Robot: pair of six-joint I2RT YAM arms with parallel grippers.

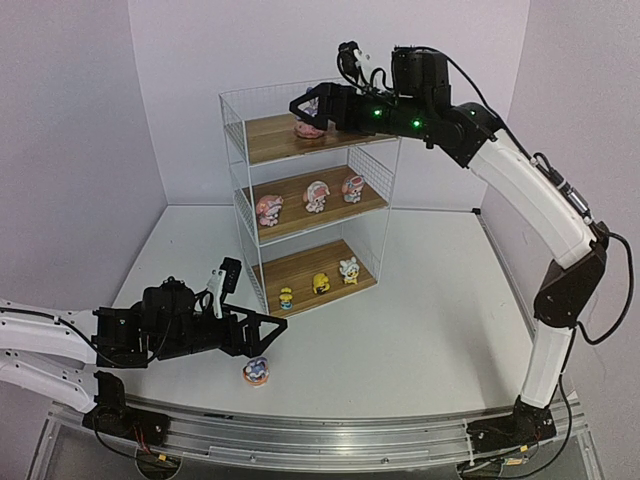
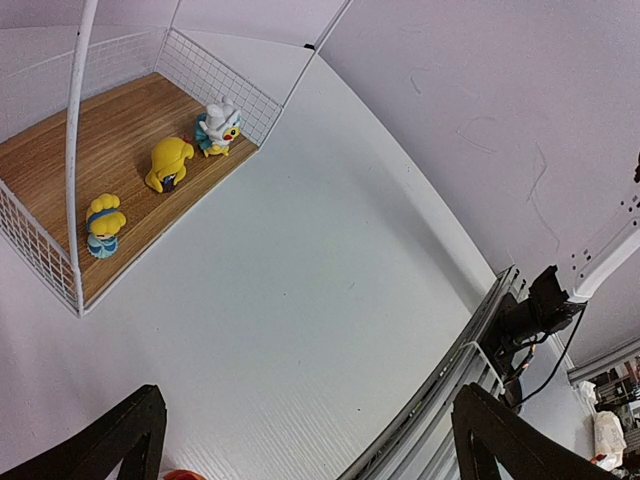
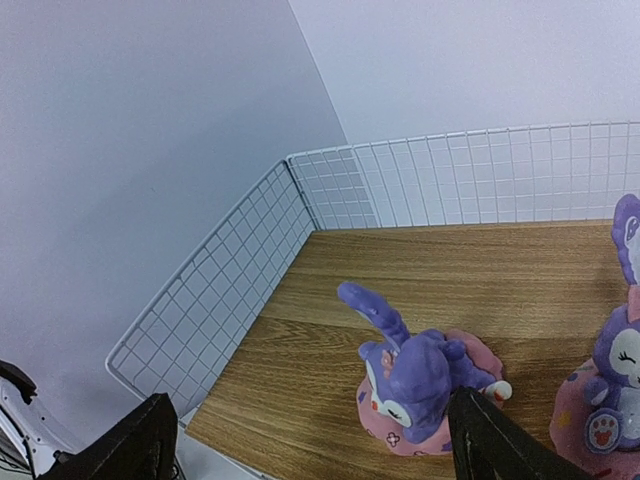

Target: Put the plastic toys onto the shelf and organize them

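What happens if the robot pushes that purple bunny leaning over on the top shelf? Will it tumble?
Probably. The purple bunny already leans sideways on its pink base, so a push would likely topple it. It looks like hard matte plastic, so it's probably stiff, light, and not too slippery to pinch.

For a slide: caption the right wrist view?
Open right gripper at the shelf's top board, one purple bunny tipped over beside an upright one.

The table (image 1: 430, 330) was white and matte, and its surface looked finely ribbed from close by. A silver metal rail (image 1: 330, 437) ran along its near edge. Pale lilac walls (image 1: 80, 130) stood around the table on three sides; one wall carried a few faint marks.
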